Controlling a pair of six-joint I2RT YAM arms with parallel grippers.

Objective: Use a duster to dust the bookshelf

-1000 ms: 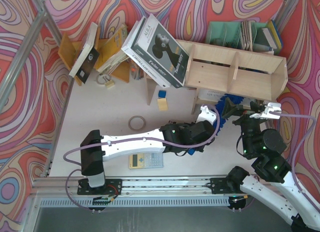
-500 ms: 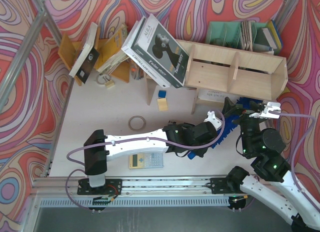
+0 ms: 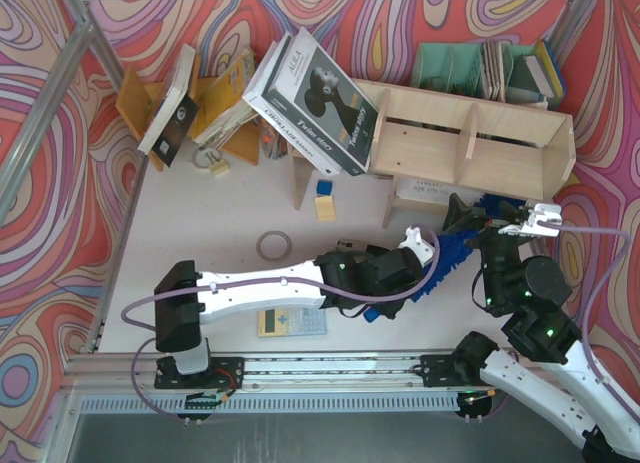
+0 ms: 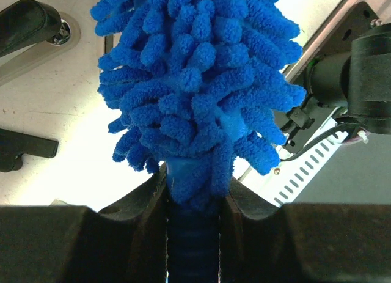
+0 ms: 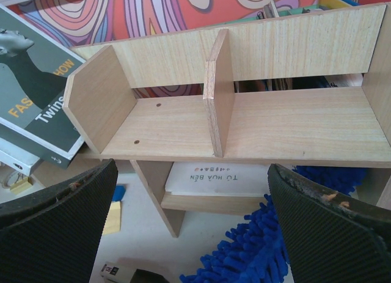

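The pale plywood bookshelf [image 3: 470,143] stands at the back right, and the right wrist view shows its open compartments [image 5: 244,118] from close up. My left gripper [image 3: 425,245] is shut on the handle of the bright blue fluffy duster [image 3: 455,248]. The duster's head reaches towards the floor space under the shelf's front. In the left wrist view the duster [image 4: 201,81] fills the upper frame, its handle clamped between my fingers [image 4: 143,200]. My right gripper [image 3: 495,221] hovers open just in front of the shelf, above the duster head [image 5: 256,252], holding nothing.
Large books [image 3: 320,93] lean against the shelf's left end. A white book [image 5: 226,176] lies on the low shelf board. A green file organiser [image 3: 480,68] stands behind, an orange rack [image 3: 220,103] at the back left. A tape roll [image 3: 272,245], a calculator [image 3: 292,321] and small blocks [image 3: 324,198] lie on the table.
My left arm has shifted slightly towards the near edge, drawing the duster a little back from under the shelf. The right arm has stayed still.
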